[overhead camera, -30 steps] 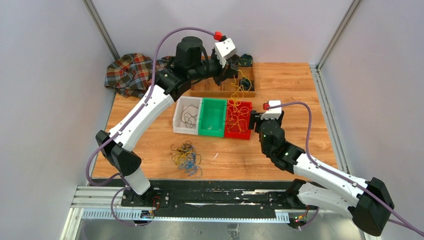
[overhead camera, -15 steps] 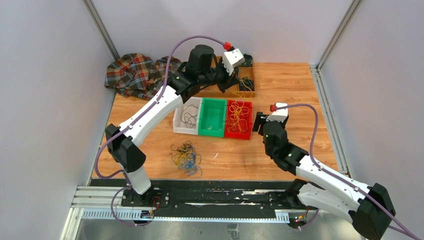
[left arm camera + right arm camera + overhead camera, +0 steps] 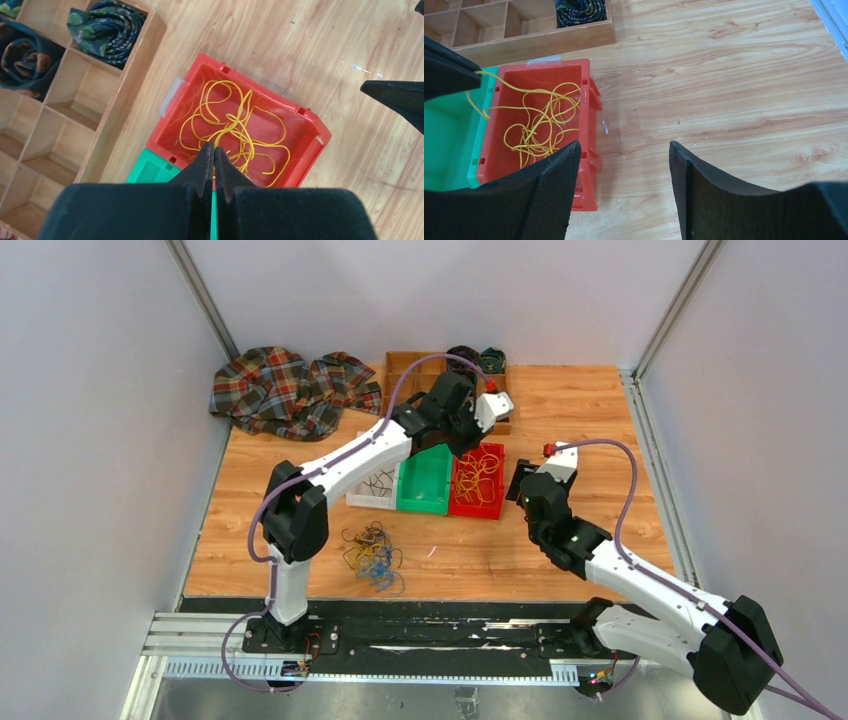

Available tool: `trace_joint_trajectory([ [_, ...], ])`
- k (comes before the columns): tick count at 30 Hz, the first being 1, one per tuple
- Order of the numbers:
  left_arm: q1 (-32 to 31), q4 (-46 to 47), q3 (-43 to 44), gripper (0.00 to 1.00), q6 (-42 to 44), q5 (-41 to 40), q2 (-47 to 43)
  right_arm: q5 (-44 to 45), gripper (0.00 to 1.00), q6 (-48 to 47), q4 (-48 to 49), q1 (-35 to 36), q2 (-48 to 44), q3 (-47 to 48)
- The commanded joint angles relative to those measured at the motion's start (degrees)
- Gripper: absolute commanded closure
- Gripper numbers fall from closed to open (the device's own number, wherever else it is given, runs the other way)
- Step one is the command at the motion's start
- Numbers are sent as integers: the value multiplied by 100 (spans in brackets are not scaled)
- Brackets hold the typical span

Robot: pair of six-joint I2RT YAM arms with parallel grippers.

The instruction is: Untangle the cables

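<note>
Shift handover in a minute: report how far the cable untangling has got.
Done: a black cable lies in the white bin. In hand: the left gripper is shut on the yellow cable, most of it piled in the red bin; the right gripper hangs open, empty, alongside. Left: the tangled clump of yellow, black and blue cables on the table; the green bin looks empty.

One cable clump (image 3: 372,550), three bins (image 3: 422,490), one tray (image 3: 75,87).

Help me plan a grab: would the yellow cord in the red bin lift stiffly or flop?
Probably floppy: the yellow cord lies in loose loops in the red bin. Likely light, being so thin. Overlapping loops may snag and rise together.
</note>
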Motion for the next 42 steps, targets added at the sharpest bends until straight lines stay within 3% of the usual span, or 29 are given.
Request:
trace_joint_trajectory([
  [1,-217,30,126,100,266,-243,184,-64,35,98,-97,-141,-32,200],
  [9,-401,-36,71,100,661,-1108,840,-149,35,16,-250,-320,-238,165],
  [17,-401,187,-106,99,564,-1319,1057,-177,35,-3,-334,-364,-372,163],
  [19,-393,80,-91,89,547,-1237,1030,-200,35,-45,-350,-366,-423,185],
  [24,-280,-734,545,37,343,-565,872,-274,35,-152,-441,-365,-537,288],
  [31,26,-1897,1298,0,436,179,161,-443,34,-300,-504,-367,-633,447],
  [36,299,-2886,1072,2,808,379,-714,-770,33,-369,-397,-365,-498,539],
  [42,1344,-3175,-1114,2,1324,880,-2602,-1507,33,-343,-290,-92,195,784],
])
